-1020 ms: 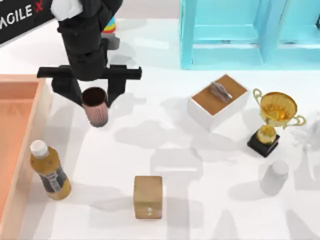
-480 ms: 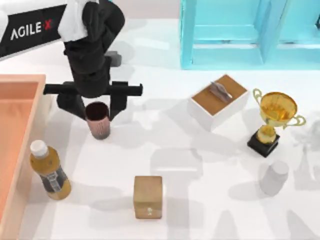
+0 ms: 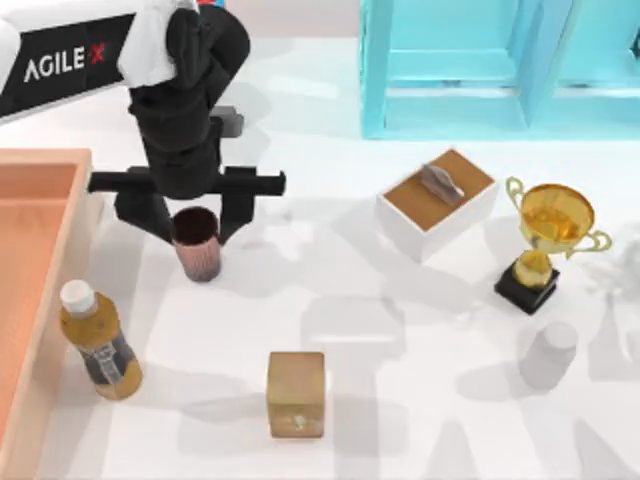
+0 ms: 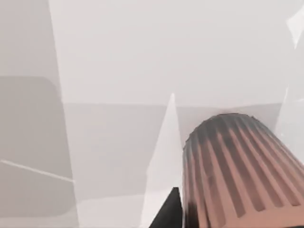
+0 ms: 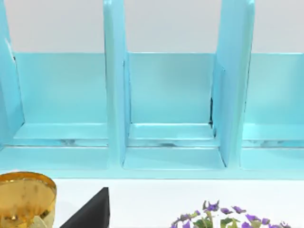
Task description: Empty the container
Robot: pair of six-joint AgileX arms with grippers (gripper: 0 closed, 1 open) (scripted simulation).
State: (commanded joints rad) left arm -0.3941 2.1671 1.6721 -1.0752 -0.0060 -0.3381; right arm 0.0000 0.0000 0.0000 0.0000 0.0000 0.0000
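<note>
The container (image 3: 62, 280), a large orange-tan wooden tray with thick rims, lies at the table's left edge; the part of its floor that I see is bare. Just right of it, my left gripper (image 3: 192, 232) points down, shut on a ribbed brown-pink cup (image 3: 198, 258) that stands upright at the table surface. In the left wrist view the cup (image 4: 237, 171) looms close over the white tabletop. A yellow bottle (image 3: 98, 342) with a white cap stands against the tray's right rim. My right arm is parked facing the blue shelf (image 5: 171, 95).
A tan cube (image 3: 296, 393) sits front centre. A white box (image 3: 435, 203) with a brown lid, a gold trophy (image 3: 545, 245) and a pale grey jar (image 3: 548, 355) occupy the right side. The blue shelf (image 3: 500, 65) spans the back right. Purple flowers (image 5: 223, 216) lie near the right arm.
My left gripper has come down and slightly toward the front with the cup, from above the table to its surface. In the last half second it barely moved.
</note>
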